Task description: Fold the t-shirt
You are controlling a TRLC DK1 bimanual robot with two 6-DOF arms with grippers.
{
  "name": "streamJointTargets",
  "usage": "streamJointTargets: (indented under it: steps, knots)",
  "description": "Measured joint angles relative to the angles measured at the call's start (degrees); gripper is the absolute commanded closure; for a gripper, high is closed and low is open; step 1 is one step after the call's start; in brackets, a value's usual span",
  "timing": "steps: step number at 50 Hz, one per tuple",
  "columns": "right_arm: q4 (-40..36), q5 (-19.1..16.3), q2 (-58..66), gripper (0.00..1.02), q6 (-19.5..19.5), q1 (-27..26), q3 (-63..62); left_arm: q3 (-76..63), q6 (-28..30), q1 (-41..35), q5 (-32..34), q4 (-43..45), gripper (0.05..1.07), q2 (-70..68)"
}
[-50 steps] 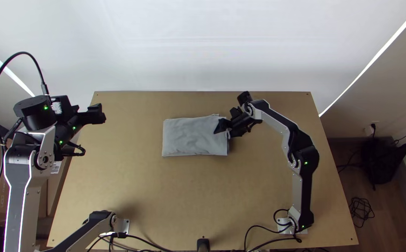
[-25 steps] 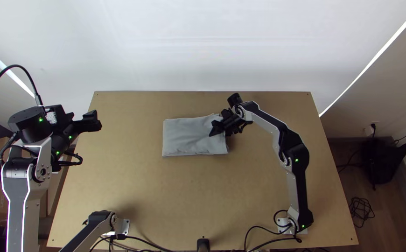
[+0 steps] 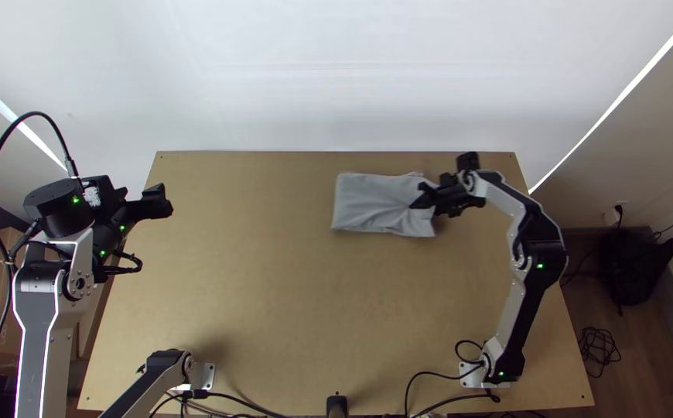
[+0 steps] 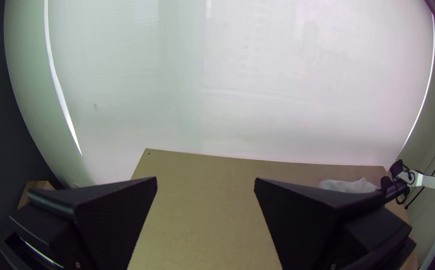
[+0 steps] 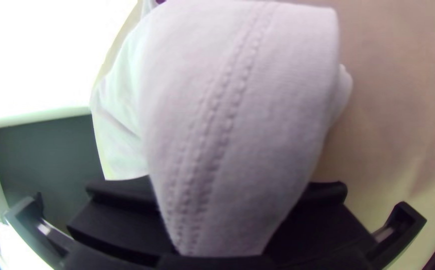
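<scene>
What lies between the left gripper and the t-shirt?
Nothing but bare wooden table between the left gripper and the t-shirt; the top view shows that.

One t-shirt (image 3: 371, 203), one table (image 3: 275, 310), two arms (image 3: 545, 259), two bases (image 3: 210, 377)

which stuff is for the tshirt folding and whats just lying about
For the job:
t-shirt, in a rectangle
right end effector, gripping its right end
left end effector, open
wooden table

Lying about, on the floor:
tangled black cable
dark bundle
</scene>
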Motion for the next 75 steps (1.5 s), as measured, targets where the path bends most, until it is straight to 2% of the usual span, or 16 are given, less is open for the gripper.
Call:
streamJointTargets:
  steps: [11, 23, 24, 26, 29, 30, 31, 34, 41, 46, 52, 60, 75]
  knots:
    - [1.0, 1.5, 0.0, 0.95, 0.1, -13.4, 0.1, -0.2, 0.0, 0.0, 0.0, 0.6, 0.09, 0.0]
    - [2.1, 4.0, 0.0, 0.94, 0.8, -23.5, 0.7, -0.4, 0.0, 0.0, 0.3, 1.9, 0.09, 0.1]
    - [2.2, 4.2, 0.0, 0.89, 0.9, -24.2, 0.9, -0.4, 0.0, 0.0, 0.3, 1.9, 0.09, 0.1]
    - [2.5, 5.0, 0.0, 0.67, 1.1, -25.3, 0.9, -0.5, 0.0, 0.0, 0.3, 1.9, 0.09, 0.1]
    - [2.9, 5.7, -0.1, 0.15, 1.1, -26.7, 0.9, -0.9, 0.0, -0.1, 0.3, 2.2, 0.09, 0.1]
    - [3.0, 6.0, -0.1, 0.07, 1.1, -27.0, 0.9, -1.2, 0.0, -0.1, 0.4, 2.3, 0.09, 0.1]
    - [3.1, 5.9, -0.3, 0.04, 1.1, -27.3, 0.9, -1.3, 0.0, -0.1, 0.4, 2.4, 0.09, 0.1]
    - [3.4, 6.9, -1.3, 0.04, 1.1, -28.0, 0.9, -1.9, 0.0, -0.1, 0.9, 2.8, 0.09, 0.1]
    - [4.0, 12.2, -5.6, 0.04, 1.2, -30.0, 0.8, -3.3, 0.0, -0.1, 1.4, 3.5, 0.09, -0.1]
    - [5.5, 16.1, -10.1, 0.04, 1.1, -32.3, 0.4, -5.2, 0.0, -0.1, 1.4, 5.8, 0.09, -0.8]
    - [7.0, 18.9, -16.2, 0.04, 0.6, -34.7, 0.4, -9.0, 0.0, -0.1, 1.4, 10.9, 0.09, -3.0]
    - [7.6, 20.4, -27.0, 0.04, -2.7, -35.3, -1.3, -15.2, 0.0, 0.0, 1.4, 18.7, 0.09, -7.6]
    - [9.9, 20.4, -52.5, 0.04, -8.1, -36.7, -3.7, -22.8, -0.1, 0.0, 1.0, 27.4, 0.09, -16.1]
